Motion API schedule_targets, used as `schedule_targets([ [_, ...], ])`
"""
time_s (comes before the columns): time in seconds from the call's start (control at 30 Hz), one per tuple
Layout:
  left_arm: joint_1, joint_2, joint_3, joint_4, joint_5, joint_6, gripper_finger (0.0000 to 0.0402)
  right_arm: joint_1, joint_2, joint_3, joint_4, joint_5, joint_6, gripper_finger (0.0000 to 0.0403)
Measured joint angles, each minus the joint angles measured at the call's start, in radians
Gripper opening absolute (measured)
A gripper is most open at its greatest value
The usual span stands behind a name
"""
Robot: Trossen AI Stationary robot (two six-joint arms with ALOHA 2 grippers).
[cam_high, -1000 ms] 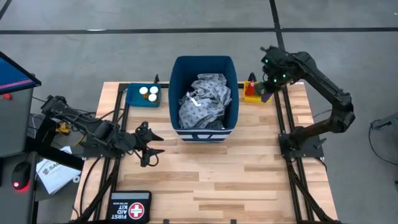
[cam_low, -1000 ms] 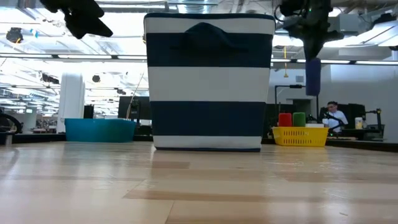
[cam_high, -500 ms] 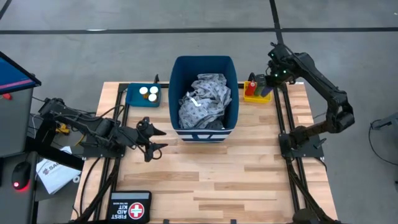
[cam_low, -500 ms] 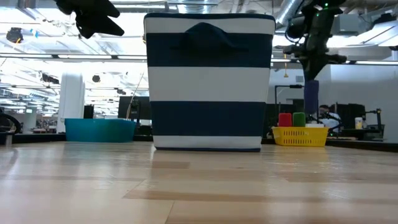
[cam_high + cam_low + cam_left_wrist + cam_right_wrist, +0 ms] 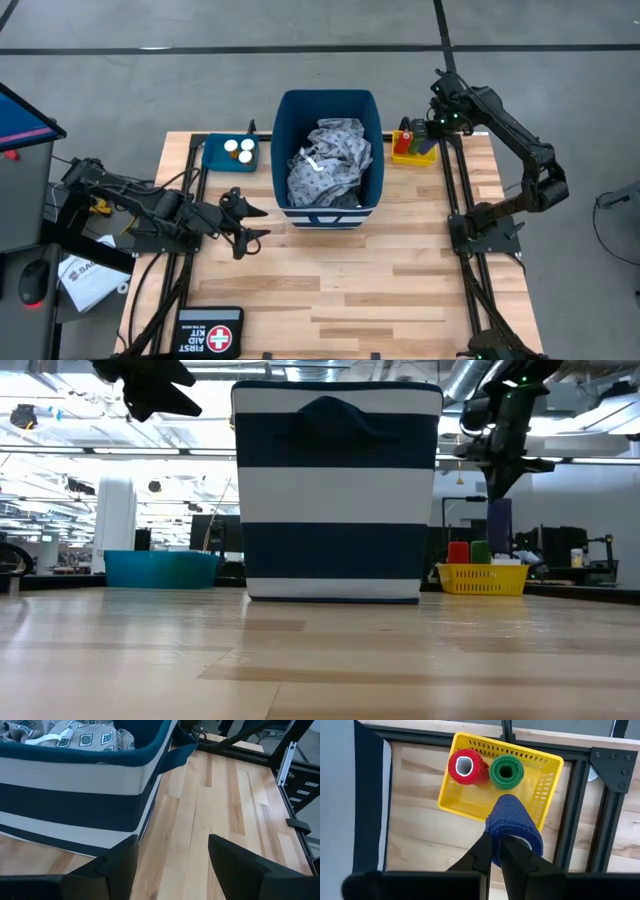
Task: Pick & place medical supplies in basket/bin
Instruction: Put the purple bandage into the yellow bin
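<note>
Your right gripper (image 5: 496, 851) is clamped on the dark blue roll (image 5: 512, 826), hanging over the yellow tray (image 5: 546, 790). Your left gripper (image 5: 172, 857) waits spread and empty, left of the bin (image 5: 329, 160).

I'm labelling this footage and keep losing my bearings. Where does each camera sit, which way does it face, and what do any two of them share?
High view: overhead, straight down on the table; both arms show.
Low view: table height, level across at the striped bin; both arms hang in from above.
Left wrist view: past the left gripper, jaws open, at the bin wall and grey gown.
Right wrist view: down on the yellow tray; right gripper shut on the blue roll.
Shared: both wrist views' subjects appear in the high view.
</note>
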Motion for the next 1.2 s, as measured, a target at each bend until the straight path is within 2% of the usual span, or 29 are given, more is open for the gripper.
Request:
schedule_targets([
  [0.7, 0.0, 0.0, 0.0, 0.046, 0.003, 0.0, 0.0232, -0.006, 0.105, -0.001, 0.01, 0.049, 0.097, 0.0026],
  [0.9, 0.0, 0.0, 0.0, 0.047, 0.017, -0.008, 0.0232, -0.014, 0.113, -0.001, 0.07, 0.076, 0.116, 0.0026],
  [1.2, 0.0, 0.0, 0.0, 0.047, 0.032, -0.019, 0.0232, -0.033, 0.114, -0.015, 0.08, 0.052, 0.115, 0.0026],
])
